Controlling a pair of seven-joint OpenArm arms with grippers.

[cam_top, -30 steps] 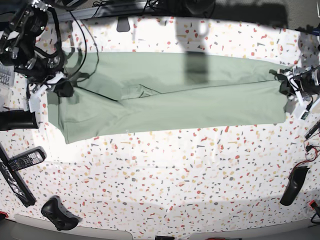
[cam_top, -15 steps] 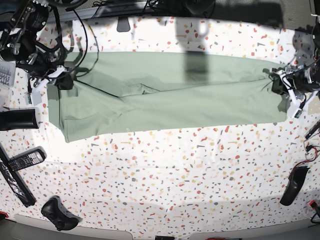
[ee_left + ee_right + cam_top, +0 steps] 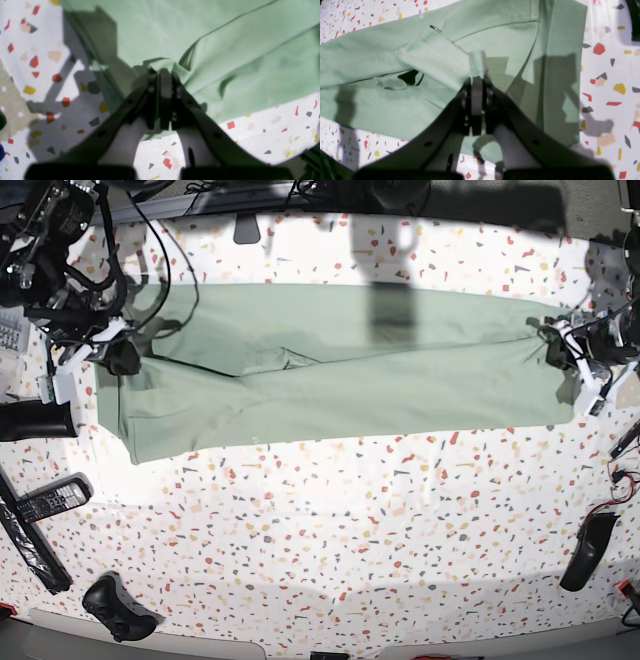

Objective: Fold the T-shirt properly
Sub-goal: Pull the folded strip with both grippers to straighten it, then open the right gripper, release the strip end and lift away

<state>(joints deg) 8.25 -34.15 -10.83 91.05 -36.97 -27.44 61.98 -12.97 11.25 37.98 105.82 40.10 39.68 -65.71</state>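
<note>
table (image 3: 330,520): speckled top | T-shirt (image 3: 340,370): long green band across the 12 o'clock half, folded lengthwise | right gripper (image 3: 477,75): 9 o'clock end, pressed together, pinching a tuck of cloth | left gripper (image 3: 162,72): 3 o'clock end, likewise pinching the hem | advice: lift both ends level, keep cloth taut, edges aligned.

T-shirt (image 3: 340,370) flat across table (image 3: 330,530) — far side.
</note>
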